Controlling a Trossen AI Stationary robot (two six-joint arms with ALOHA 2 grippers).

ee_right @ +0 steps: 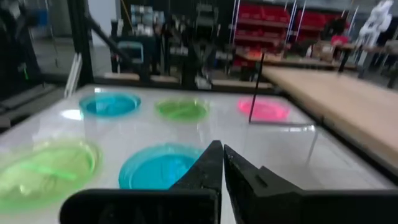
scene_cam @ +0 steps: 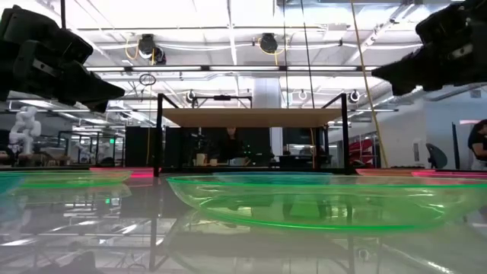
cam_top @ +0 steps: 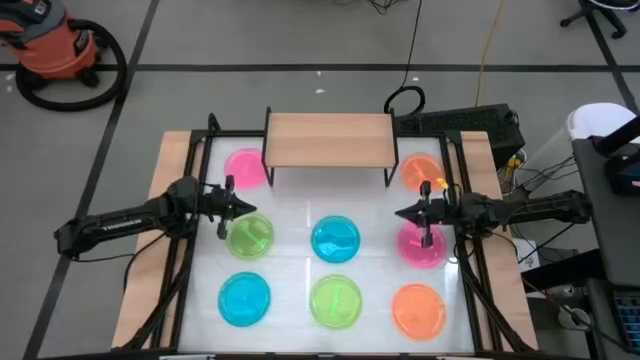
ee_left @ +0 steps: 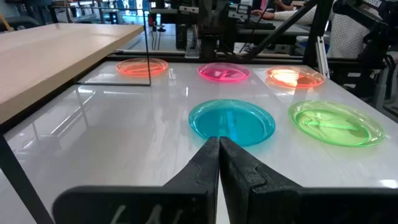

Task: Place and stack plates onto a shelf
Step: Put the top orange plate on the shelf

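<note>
A white tabletop [cam_top: 300, 215] carries the light-wood shelf [cam_top: 328, 140] at its far centre, the board bare on thin black legs. Two dark arms reach in from either side, level with the middle row of plates. The left gripper [cam_top: 243, 208] hovers just above the green plate [cam_top: 250, 238] at middle left, its jaws pressed together and holding nothing. The right gripper [cam_top: 402, 213] hangs over the pink plate [cam_top: 422, 243] at middle right, jaws likewise closed and empty. Between them lies a blue plate [cam_top: 335, 239]. A second pink plate [cam_top: 243, 167] sits at the shelf's left end, and an orange plate [cam_top: 420, 171] at its right end. Along the near edge lie another blue plate [cam_top: 244, 298], a green plate [cam_top: 337, 300] and an orange plate [cam_top: 418, 308].
</note>
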